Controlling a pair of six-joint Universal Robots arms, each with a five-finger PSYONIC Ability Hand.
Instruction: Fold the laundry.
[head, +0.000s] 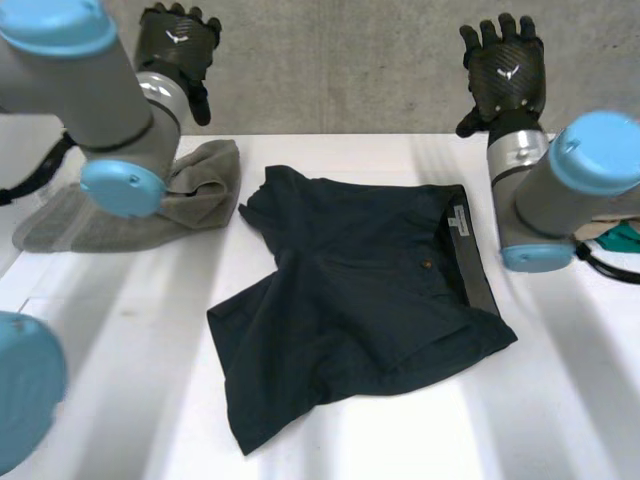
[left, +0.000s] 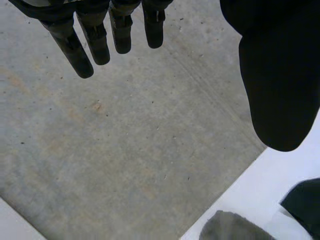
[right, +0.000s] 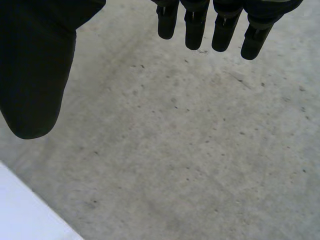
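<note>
A grey concrete wall (head: 340, 60) stands behind a white table (head: 560, 400), whose far edge runs straight across the head view just below both hands. The dark navy fabric shorts (head: 370, 290) lie rumpled in the middle of the table. Their waistband, showing a grey inner lining and a small white label, is turned toward the right arm. One leg reaches toward the near edge and the other toward the far left.

A crumpled grey towel (head: 200, 190) lies at the far left, partly under the left arm. Its edge is just beside the far leg of the shorts, but I cannot tell whether they touch. A bit of teal cloth (head: 625, 238) shows at the table's right side, behind the right arm.

The left hand (head: 177, 45) is raised in front of the wall beyond the far edge. Its fingers are straight and spread, its thumb is apart from them, and it holds nothing. The right hand (head: 507, 70) is raised the same way on the other side, with fingers straight, thumb wide and nothing in its grasp. Both hands are well apart from the shorts.

Bare table lies open near the front on both sides of the shorts, widest at the near right. A narrow strip is also bare between the shorts and the far edge.
</note>
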